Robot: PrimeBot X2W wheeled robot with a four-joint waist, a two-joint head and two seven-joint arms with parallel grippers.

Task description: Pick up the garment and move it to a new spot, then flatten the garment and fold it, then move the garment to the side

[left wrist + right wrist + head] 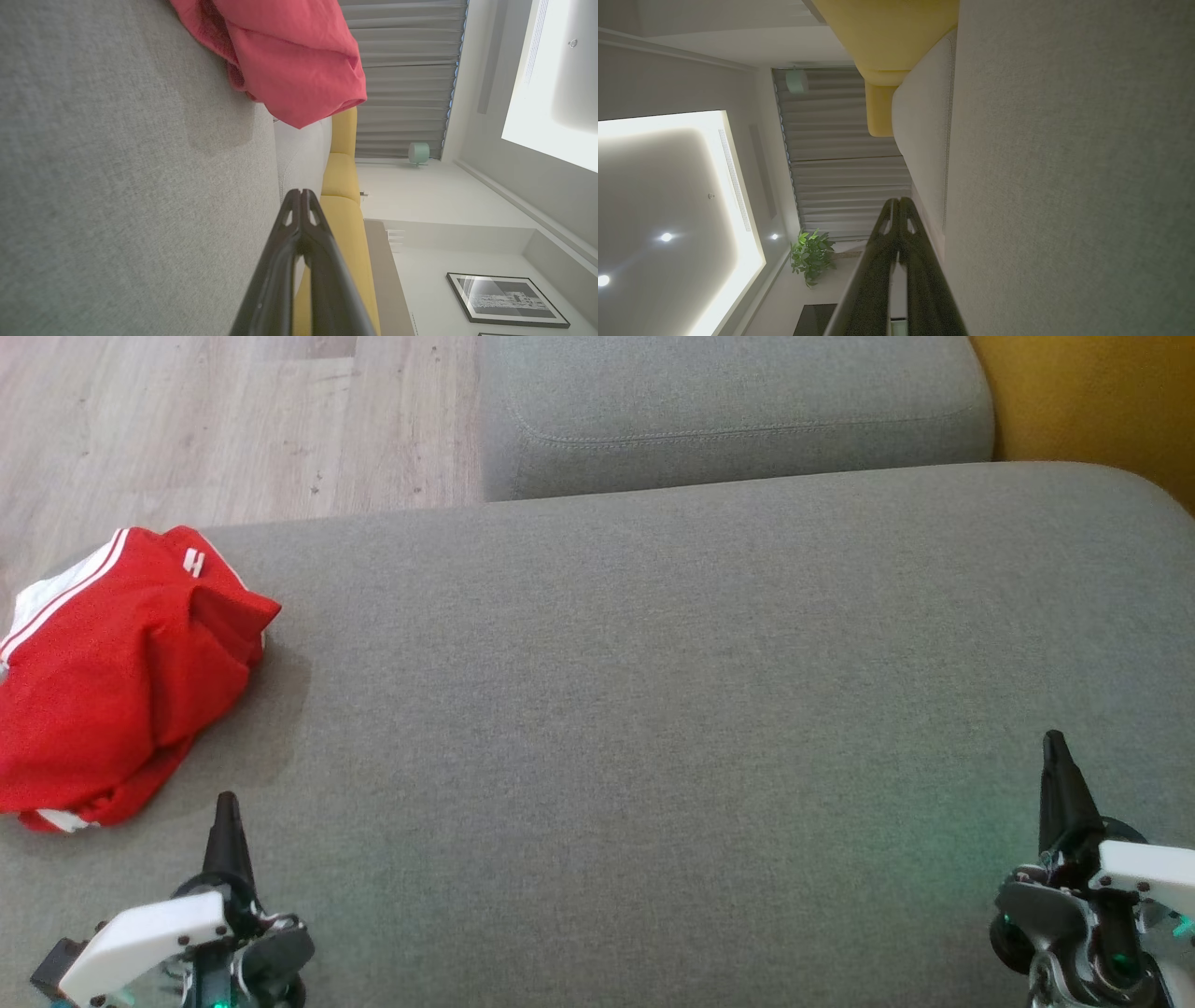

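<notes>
The garment (112,681) is a red piece with white stripes, lying crumpled at the left edge of the grey sofa cushion (653,709). In the left wrist view the garment (289,56) bulges up at the top. My left gripper (227,803) is shut and empty, just below and right of the garment, apart from it; its tips (301,193) are pressed together. My right gripper (1055,742) is shut and empty at the lower right, far from the garment, tips together (899,201).
A second grey cushion (738,411) lies beyond the main one. Wooden floor (233,420) shows at the upper left, past the cushion's edge. A yellow seat (1092,401) stands at the upper right. The wide middle of the cushion is bare fabric.
</notes>
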